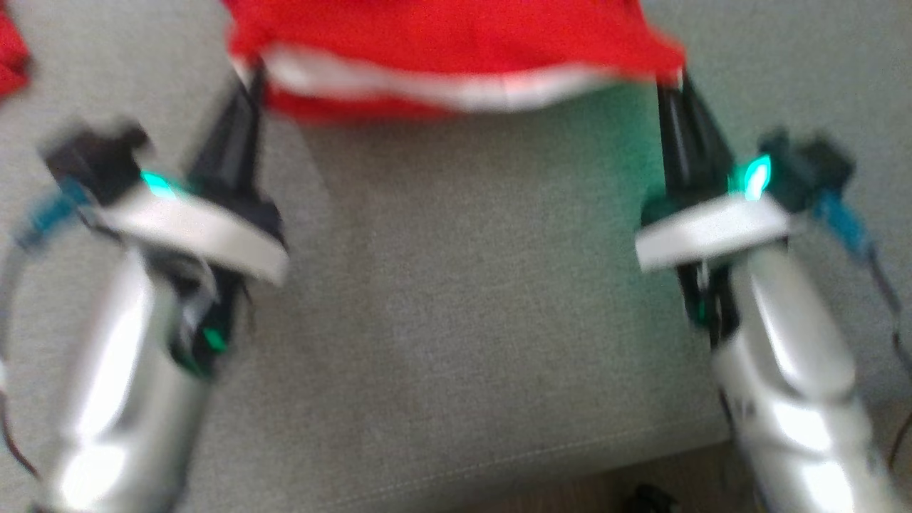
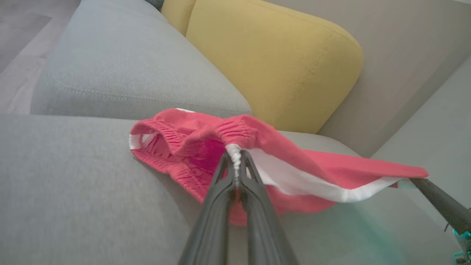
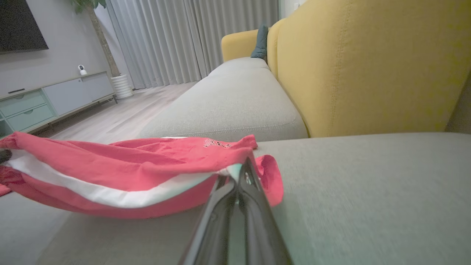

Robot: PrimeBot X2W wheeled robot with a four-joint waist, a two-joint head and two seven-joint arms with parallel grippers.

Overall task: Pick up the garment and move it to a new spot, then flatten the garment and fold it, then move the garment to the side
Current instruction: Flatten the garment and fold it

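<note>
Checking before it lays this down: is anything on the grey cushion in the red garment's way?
Nothing visible. The left gripper and right gripper pinch the garment, and the grey cushion below it is bare. Another red cloth lies far off to the left.

From the head I looked steeply down on the grey seat cushion, near enough that both forearms crowded the lower corners. My left wrist camera sat low over that cushion, looking along the left gripper toward the yellow backrest. The right wrist camera, just as low, faced along the sofa toward the curtains and a sideboard. All three views shared the red garment at close range. The left wrist view also caught the right gripper.
</note>
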